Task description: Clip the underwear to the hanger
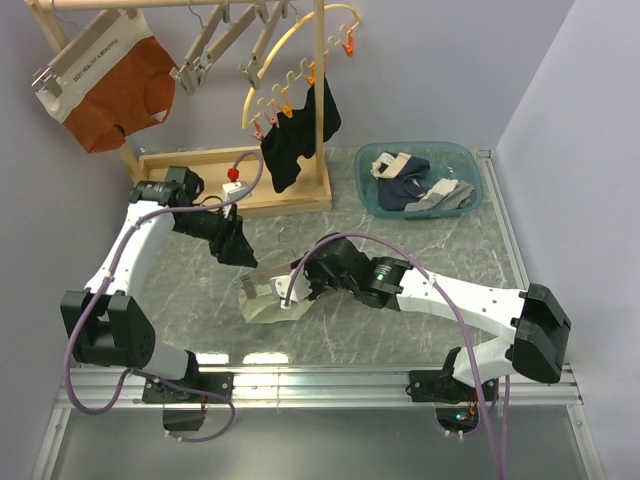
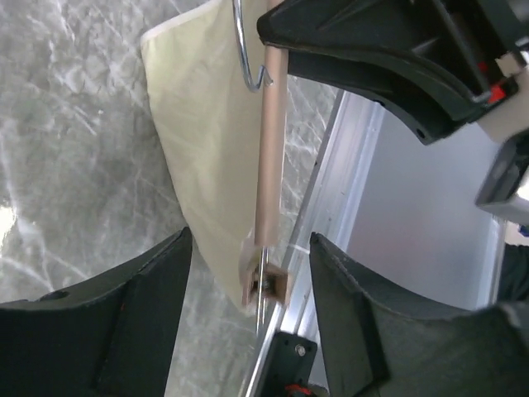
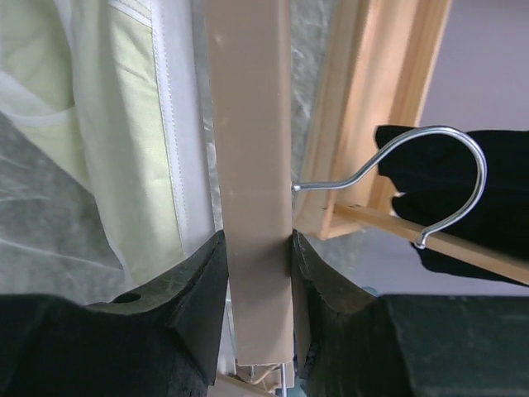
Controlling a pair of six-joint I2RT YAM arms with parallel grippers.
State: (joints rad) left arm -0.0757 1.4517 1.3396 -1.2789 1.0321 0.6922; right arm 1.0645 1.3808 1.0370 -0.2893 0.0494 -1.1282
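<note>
Wooden hanger [image 3: 248,124] clamped mid-bar by right gripper [image 3: 258,248]. In left wrist view the bar runs top to bottom, its end clip [image 2: 269,285] low centre between left gripper [image 2: 252,248] jaws, spread, not touching. Cream underwear [image 2: 207,124] lies just left of bar.

The left arm [image 1: 128,243] rose from its base and bent inward at the elbow. The left gripper [image 1: 245,257] was tipped downward, jaws apart, with neither finger [image 2: 157,281] touching anything. The right arm [image 1: 470,303] lay low and stretched leftward. The right gripper [image 1: 289,291] was clamped on the hanger [image 3: 256,149], one finger pressed to each flat side.
</note>
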